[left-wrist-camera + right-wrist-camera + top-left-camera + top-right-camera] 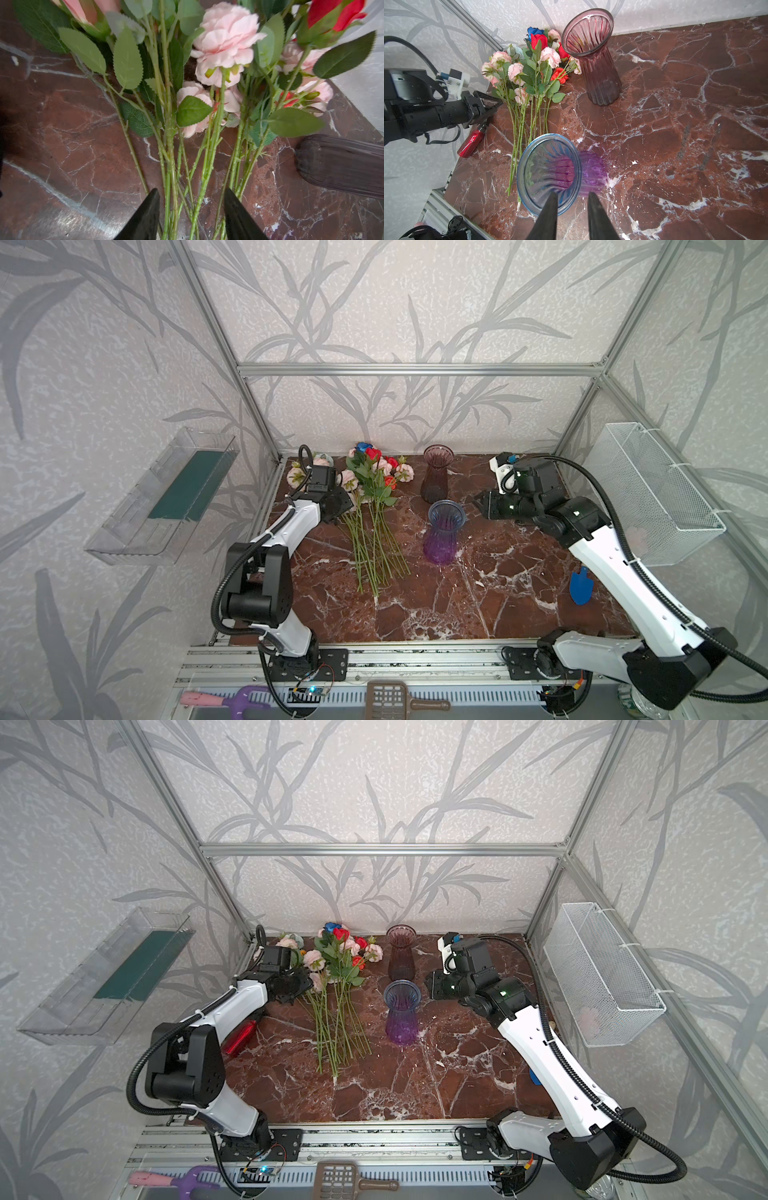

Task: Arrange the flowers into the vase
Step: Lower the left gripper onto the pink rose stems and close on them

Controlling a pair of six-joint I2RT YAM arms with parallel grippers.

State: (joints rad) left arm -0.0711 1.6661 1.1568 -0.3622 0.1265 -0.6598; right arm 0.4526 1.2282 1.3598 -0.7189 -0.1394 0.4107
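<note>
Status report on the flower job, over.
Left tool open, straddling stems. Flowers flat on the table, none in the blue-rimmed vase. Right tool part open, well short of that vase's rim. Bare table between flowers and vase.

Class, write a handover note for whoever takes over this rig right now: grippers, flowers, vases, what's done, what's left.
Left gripper: open, at the stems; nothing held.
Right gripper: part open, held high, away from the blue vase rim; not holding it.
Flowers: all lying in one bunch on the table, beside the blue vase.
Blue vase and pink vase: upright, empty.
Done: no flower is in a vase yet.
Left: every flower.
</note>
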